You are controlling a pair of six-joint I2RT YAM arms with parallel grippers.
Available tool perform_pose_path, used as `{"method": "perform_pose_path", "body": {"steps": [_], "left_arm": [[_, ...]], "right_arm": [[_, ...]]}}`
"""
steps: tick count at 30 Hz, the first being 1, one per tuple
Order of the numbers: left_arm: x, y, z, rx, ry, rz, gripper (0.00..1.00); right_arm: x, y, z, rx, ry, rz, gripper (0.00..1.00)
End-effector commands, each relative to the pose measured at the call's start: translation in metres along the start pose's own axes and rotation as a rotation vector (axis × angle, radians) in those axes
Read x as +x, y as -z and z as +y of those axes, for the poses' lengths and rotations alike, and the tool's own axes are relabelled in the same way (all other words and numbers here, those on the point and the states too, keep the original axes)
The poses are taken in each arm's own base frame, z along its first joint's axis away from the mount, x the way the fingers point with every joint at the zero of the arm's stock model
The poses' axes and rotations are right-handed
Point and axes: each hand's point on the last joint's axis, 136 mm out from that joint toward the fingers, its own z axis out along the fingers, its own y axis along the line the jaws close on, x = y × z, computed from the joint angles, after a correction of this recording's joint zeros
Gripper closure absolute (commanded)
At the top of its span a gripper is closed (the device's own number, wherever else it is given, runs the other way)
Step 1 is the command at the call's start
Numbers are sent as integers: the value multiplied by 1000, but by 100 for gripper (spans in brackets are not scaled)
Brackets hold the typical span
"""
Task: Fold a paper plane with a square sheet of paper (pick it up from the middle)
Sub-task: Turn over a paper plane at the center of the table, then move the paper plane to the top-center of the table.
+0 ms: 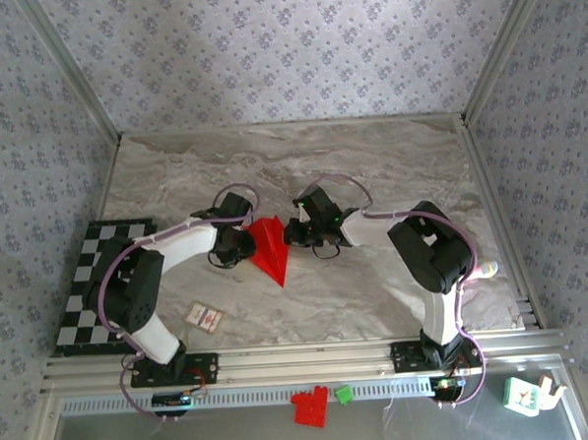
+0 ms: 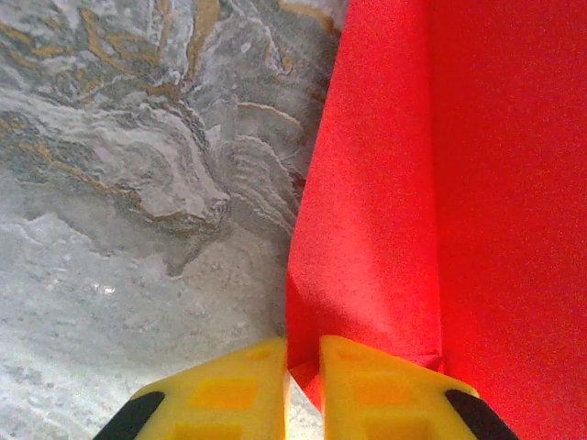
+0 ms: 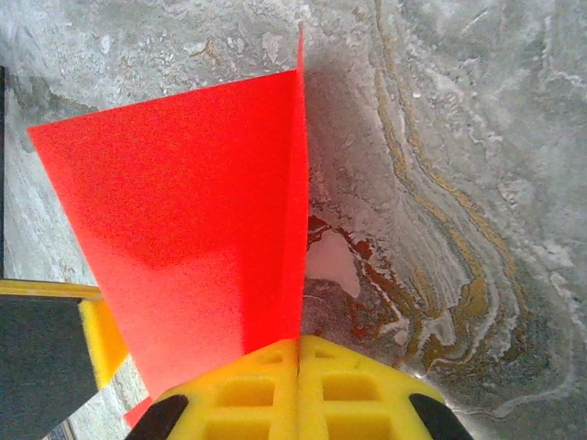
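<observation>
The paper plane sits at the middle of the table, its point towards the near edge. The left hand is at its left side and the right hand at its right, the left still part open around an edge of it, the right pinching one. A board lies at the table's left edge, with the left arm's elbow above its right side. A card lies near the front, just right of that arm. Before the front rail, a toy block sits just left of a small cube, and a small toy sits far right.
</observation>
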Motion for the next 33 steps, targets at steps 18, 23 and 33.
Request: {"method": "perform_pose_path", "body": {"steps": [18, 23, 33], "left_arm": [[-1, 62, -52, 291, 36, -53, 73], [15, 62, -65, 347, 25, 0, 68], [29, 31, -60, 274, -14, 66, 56]], "right_arm": [[7, 4, -4, 16, -36, 22, 96], [5, 6, 0, 8, -30, 20, 96], [7, 5, 2, 10, -26, 26, 96]]}}
